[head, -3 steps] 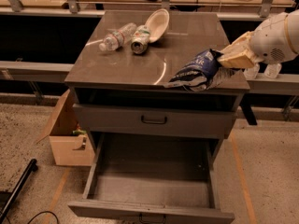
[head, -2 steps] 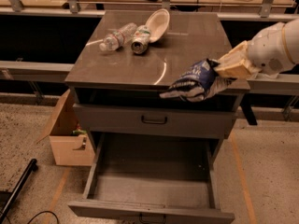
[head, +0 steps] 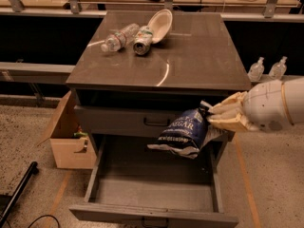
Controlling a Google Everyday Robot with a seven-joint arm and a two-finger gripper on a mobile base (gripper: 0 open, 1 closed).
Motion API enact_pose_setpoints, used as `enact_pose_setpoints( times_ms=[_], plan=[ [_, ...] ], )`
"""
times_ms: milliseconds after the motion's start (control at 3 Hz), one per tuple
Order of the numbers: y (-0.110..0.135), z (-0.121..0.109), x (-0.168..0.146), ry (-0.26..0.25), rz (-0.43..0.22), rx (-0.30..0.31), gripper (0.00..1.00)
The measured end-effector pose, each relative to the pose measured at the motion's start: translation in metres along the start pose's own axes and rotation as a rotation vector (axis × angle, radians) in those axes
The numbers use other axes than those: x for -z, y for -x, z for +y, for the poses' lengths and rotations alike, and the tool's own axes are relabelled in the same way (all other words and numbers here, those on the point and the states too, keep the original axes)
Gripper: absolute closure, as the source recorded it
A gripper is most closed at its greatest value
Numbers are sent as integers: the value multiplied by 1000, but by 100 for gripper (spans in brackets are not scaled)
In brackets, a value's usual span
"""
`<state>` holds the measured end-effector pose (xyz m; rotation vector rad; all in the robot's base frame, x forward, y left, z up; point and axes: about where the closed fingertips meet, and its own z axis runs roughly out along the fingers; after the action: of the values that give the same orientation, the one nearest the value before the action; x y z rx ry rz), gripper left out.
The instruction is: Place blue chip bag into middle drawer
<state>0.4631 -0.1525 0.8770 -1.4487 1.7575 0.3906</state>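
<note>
The blue chip bag [head: 183,133], dark blue foil with white lettering, hangs in my gripper [head: 212,117] in front of the cabinet, below the table top. The gripper is shut on the bag's right end, and my white arm [head: 270,106] reaches in from the right. The bag hangs over the back right part of the open middle drawer [head: 154,193], a wide grey drawer pulled out at the cabinet's base, with nothing showing on its base panel. The bag also covers part of the shallower drawer front with the black handle [head: 156,122] above it.
On the cabinet top [head: 190,56] toward the back lie a clear plastic bottle [head: 118,37], a crushed can [head: 142,39] and a white bowl [head: 160,24]. A cardboard box [head: 71,137] stands on the floor left of the cabinet. Two small bottles [head: 266,69] stand at the right.
My gripper has carried the blue chip bag off the table top's front right edge and down, to in front of the cabinet above the open drawer.
</note>
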Motion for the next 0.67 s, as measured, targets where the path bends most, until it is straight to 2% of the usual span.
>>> enact_pose_setpoints(
  times_ms=[333,667],
  plan=[
    [-23,43,-32,34,2,35,100],
    [-53,66,-75,58,23,44,100]
  ],
)
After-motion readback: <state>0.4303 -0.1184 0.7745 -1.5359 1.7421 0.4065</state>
